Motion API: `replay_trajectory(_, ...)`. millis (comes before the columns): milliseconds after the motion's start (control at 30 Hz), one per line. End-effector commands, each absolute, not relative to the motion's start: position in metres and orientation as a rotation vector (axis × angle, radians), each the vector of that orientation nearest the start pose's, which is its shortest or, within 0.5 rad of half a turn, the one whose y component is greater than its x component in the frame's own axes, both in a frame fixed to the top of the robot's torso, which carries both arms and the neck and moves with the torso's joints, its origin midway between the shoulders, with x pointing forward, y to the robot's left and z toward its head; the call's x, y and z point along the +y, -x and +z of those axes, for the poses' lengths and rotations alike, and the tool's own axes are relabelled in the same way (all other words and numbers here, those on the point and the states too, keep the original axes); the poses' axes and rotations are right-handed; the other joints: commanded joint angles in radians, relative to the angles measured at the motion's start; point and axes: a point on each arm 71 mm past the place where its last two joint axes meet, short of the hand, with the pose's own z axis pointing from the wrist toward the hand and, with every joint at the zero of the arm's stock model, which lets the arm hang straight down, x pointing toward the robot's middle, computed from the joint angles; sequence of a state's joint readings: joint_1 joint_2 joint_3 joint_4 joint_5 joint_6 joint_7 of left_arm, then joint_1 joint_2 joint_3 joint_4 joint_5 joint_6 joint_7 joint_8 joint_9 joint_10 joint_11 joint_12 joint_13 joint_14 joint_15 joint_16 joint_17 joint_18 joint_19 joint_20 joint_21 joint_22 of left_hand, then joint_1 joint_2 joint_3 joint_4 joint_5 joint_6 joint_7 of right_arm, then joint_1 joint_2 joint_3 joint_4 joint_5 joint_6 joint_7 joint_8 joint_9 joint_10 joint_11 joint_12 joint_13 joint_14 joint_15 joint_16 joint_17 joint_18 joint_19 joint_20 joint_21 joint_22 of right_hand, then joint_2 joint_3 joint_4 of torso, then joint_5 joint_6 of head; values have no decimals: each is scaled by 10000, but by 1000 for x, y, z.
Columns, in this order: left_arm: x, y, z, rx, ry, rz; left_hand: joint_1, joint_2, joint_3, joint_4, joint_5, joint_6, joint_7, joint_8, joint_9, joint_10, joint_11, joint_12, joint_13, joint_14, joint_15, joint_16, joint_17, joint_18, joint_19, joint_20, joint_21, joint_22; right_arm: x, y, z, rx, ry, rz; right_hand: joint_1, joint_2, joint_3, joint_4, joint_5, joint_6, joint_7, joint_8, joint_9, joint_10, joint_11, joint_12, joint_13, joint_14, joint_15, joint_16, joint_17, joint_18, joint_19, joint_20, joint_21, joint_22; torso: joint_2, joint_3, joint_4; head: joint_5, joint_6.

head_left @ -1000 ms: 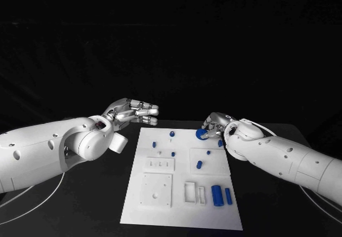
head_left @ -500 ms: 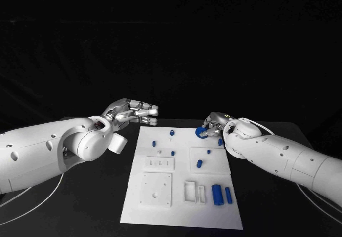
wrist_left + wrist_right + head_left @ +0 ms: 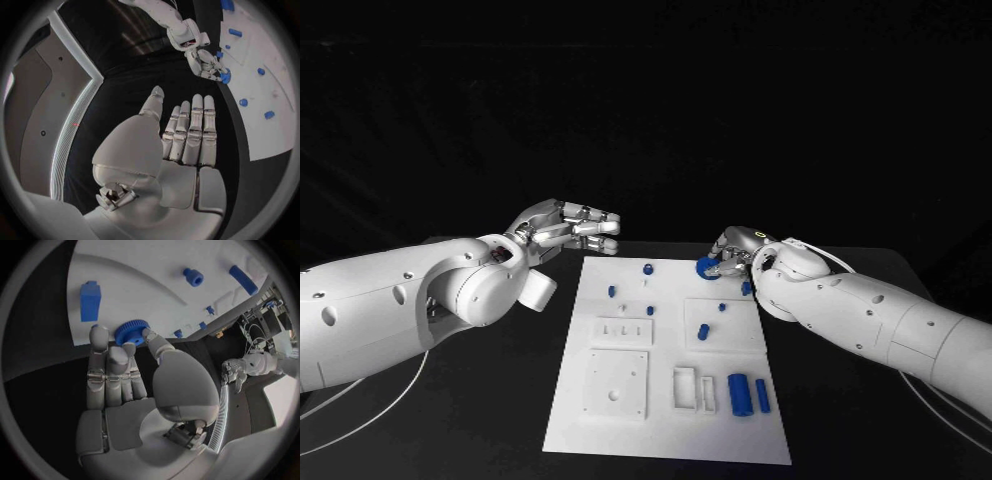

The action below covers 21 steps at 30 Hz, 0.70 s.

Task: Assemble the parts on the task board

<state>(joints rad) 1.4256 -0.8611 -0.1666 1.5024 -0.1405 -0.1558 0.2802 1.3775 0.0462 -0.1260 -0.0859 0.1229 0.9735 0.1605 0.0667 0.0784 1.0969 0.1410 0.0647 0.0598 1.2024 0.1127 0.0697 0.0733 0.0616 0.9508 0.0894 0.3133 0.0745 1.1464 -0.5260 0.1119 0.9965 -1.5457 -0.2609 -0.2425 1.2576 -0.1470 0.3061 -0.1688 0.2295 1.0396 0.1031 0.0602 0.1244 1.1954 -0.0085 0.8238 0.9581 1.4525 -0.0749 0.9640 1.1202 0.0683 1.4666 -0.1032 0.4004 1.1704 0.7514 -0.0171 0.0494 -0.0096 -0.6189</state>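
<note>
The white task board [image 3: 668, 425] lies in the middle of the black table. At its far right corner my right hand [image 3: 737, 249] pinches a blue gear [image 3: 708, 270] between thumb and fingertips. The right wrist view shows the gear [image 3: 132, 333] at the board's [image 3: 137, 280] edge, with the fingers [image 3: 100, 340] on one side and the thumb on the other. My left hand [image 3: 574, 225] hovers off the board's far left corner. It holds nothing, and its fingers [image 3: 190, 132] are stretched out. The left wrist view also takes in the right hand [image 3: 205, 61] and the gear [image 3: 225, 76].
Small blue pegs [image 3: 648, 269] stand on the far half of the board, and two blue cylinders [image 3: 738, 394] lie near its front right. A blue block [image 3: 89, 300] sits close to the gear. White recessed plates [image 3: 617, 385] occupy the board's left side.
</note>
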Motion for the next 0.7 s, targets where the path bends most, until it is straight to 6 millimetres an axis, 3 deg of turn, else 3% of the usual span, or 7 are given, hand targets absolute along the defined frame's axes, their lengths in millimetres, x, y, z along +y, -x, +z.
replay_trajectory(33, 212, -507, -119, 16074, 7978, -15414, -46, -91, -5, 52, -56, -58, -1, -31, 16, -55, -25, -34, 8, -78, -14, -24, -15, -22, 3, 65, -62, -4, -207, -575, -213, 17413, -219, 2967, 42, -47, 217, -144, 122, 93, -5, 29, 10, 33, -12, -56, 1, 64, 11, 34, 25, 174, 297, 71, -74, 74, 4, -1, 2, -22, -9)
replay_trajectory(333, 212, -507, -119, 16094, 7971, -15406, -46, -91, -5, 52, -56, -58, -1, -31, 16, -55, -25, -34, 8, -78, -14, -24, -15, -22, 3, 65, -62, -4, -200, -572, -217, 17545, 439, 2699, 95, -73, 815, -645, 208, 201, -2, 25, 5, 15, -9, -98, -32, 72, 42, 82, 93, 170, 274, 97, -68, 373, 6, -1, 20, -23, -17)
replay_trajectory(600, 213, -507, -119, 16092, 7974, -15392, -43, -92, -3, 60, -58, -55, -2, -31, 17, -53, -26, -34, 8, -76, -15, -24, -15, -22, 4, 65, -62, -4, -193, -569, -214, 17029, 592, 2748, -67, -47, 1015, -605, 314, 364, -37, 27, 8, 91, -40, -2, 33, 87, 19, 140, 147, 166, 321, 80, -27, 517, -4, -7, 16, -5, -2)
replay_trajectory(700, 213, -507, -119, 16090, 7978, -15384, -32, -94, 4, 91, -64, -44, -6, -28, 19, -43, -30, -34, 8, -69, -17, -23, -14, -24, 7, 62, -65, -3, -190, -567, -210, 16665, 562, 2832, -149, -5, 887, -419, -438, 427, -69, 27, 12, 149, -50, 62, 72, 97, 12, 165, 162, 152, 349, 76, -36, 526, 0, -6, 14, 11, 25)
